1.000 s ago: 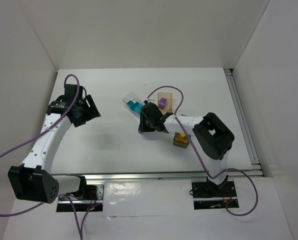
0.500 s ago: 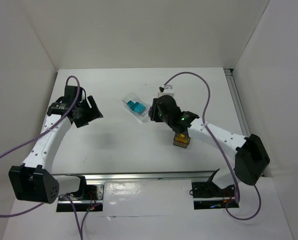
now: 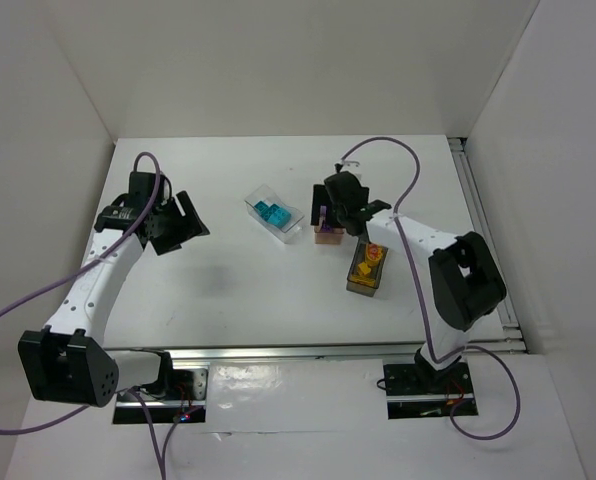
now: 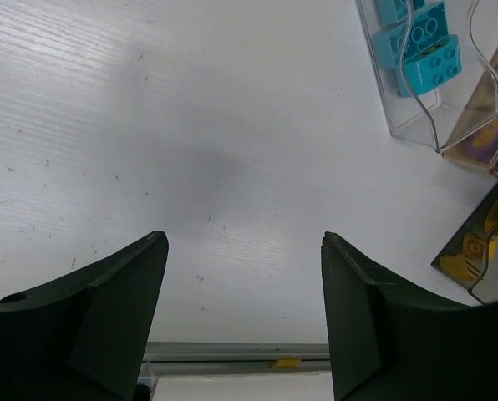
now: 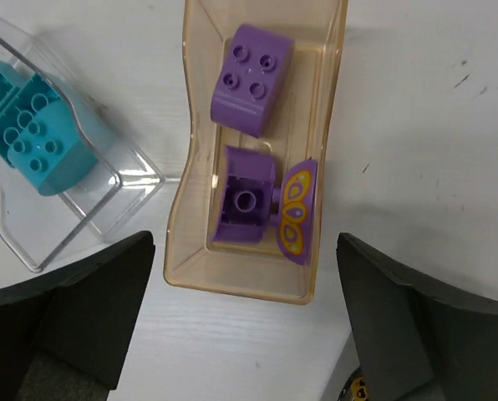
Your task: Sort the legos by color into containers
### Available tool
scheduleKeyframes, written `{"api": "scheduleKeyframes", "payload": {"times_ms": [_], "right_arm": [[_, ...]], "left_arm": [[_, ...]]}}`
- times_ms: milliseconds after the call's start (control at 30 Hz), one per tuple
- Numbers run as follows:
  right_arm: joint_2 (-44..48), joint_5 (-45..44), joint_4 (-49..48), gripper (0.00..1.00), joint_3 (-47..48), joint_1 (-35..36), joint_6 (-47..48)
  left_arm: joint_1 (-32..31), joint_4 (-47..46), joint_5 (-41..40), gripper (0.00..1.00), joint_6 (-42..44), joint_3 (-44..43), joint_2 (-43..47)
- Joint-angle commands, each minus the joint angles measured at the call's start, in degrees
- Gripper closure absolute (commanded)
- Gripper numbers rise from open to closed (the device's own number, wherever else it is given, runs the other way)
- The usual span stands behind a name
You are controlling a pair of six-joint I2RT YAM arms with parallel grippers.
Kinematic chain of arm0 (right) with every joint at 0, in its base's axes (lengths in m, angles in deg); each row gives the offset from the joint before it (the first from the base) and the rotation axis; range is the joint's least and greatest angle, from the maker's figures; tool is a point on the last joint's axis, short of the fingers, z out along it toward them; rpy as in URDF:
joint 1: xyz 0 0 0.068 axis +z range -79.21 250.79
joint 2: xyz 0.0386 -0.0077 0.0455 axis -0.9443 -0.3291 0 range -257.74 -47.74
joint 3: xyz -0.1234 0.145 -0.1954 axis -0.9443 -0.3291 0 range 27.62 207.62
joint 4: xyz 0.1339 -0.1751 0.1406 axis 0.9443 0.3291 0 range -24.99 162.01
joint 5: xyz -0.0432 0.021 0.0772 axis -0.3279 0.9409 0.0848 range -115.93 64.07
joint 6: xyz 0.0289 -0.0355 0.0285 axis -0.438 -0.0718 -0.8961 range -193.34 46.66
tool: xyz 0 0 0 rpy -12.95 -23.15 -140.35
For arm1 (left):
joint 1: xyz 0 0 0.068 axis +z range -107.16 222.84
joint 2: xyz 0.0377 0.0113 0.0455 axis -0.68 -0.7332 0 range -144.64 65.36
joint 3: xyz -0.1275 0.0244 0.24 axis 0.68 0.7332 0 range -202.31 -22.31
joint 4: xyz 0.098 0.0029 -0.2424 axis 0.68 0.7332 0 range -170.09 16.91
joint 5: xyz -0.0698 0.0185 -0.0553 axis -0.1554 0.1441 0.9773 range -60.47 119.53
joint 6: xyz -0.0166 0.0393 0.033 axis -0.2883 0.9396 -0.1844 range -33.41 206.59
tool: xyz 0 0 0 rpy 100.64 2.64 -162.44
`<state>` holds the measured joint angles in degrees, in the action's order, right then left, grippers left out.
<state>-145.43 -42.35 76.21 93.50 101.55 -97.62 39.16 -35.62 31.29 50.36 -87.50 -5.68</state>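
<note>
overhead, the right claw (image 3: 344, 205) is hanging above the amber bin (image 5: 312, 100) and hiding most of its contents. its wrist camera is showing two glossy purple bricks (image 5: 251, 78) lying in that see-through tub, one rounded and studded, one carrying a yellow butterfly print. its fingers are standing wide apart, gripping nothing. the left claw (image 4: 242, 242) is hovering spread and empty over the finely ridged white table (image 4: 149, 125), its camera catching teal bricks (image 4: 420, 50) sitting in the clear bin (image 4: 416, 125).

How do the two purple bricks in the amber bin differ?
The plain purple brick shows four studs to the right wrist camera; the printed purple brick shows its hollow underside. The plain one has no marking; the printed one carries a yellow butterfly pattern. Both are purple, rounded, inside the amber bin.
</note>
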Motion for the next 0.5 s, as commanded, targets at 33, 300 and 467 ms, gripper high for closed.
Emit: {"api": "scheduleKeyframes", "payload": {"times_ms": [33, 300, 467], "right_arm": [[6.4, -5.9, -0.9, 0.00, 5.9, -0.8, 2.7], [15.0, -31.3, 18.9, 0.00, 6.4, -11.3, -12.4], [17.1, -31.6, 22.4, 0.00, 1.5, -20.9, -14.0]], "left_arm": [[-0.8, -1.5, 0.8, 0.19, 0.2, 0.5, 0.4], [-1.9, -1.5, -1.1, 0.19, 0.2, -0.6, 0.9], [-2.4, -1.5, -1.6, 0.19, 0.2, -1.7, 0.9]]}}
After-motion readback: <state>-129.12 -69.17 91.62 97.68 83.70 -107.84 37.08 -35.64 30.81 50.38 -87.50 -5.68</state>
